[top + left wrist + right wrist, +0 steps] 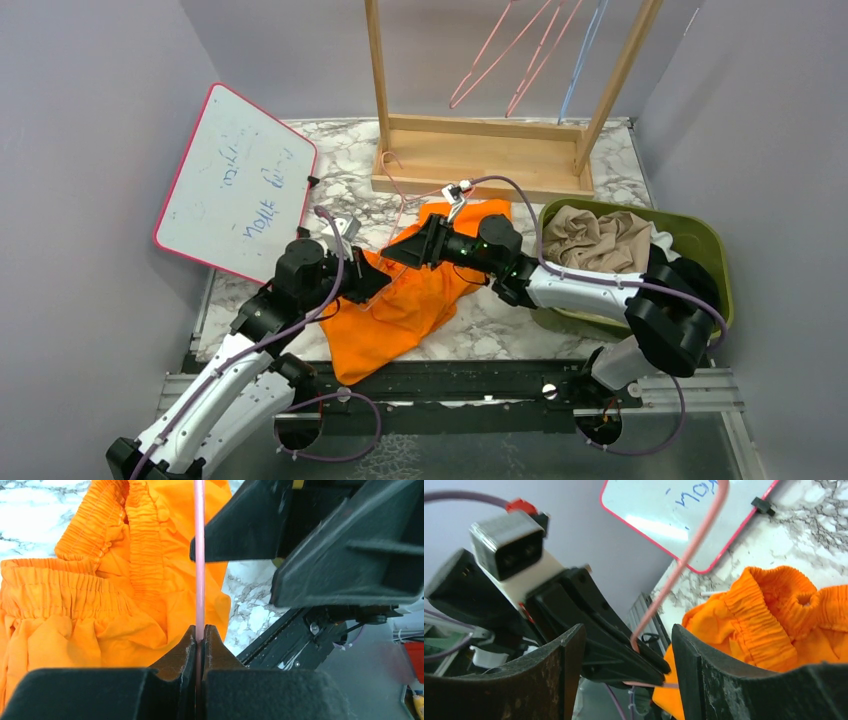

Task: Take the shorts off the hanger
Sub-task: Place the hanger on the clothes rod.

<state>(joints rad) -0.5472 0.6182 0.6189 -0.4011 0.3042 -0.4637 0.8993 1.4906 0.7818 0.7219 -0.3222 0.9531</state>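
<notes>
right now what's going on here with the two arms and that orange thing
The left pincer is shut on a thin pink hanger wire that runs across the orange shorts, which lie crumpled on the marble table. The right pincer is open, its fingers either side of that wire, gripping nothing. Tan shorts already sit in the green bin. Whether the hanger is free of the orange shorts is unclear.

The place looked like a robotics lab test cell: plain grey partition walls [90, 120] boxed in a marble-patterned table [500, 330]. At the frame's bottom, the left arm [225, 385] and right arm [590, 290] stood by a metal rail [700, 385]. A scribbled whiteboard [235, 185] leaned at upper left.
</notes>
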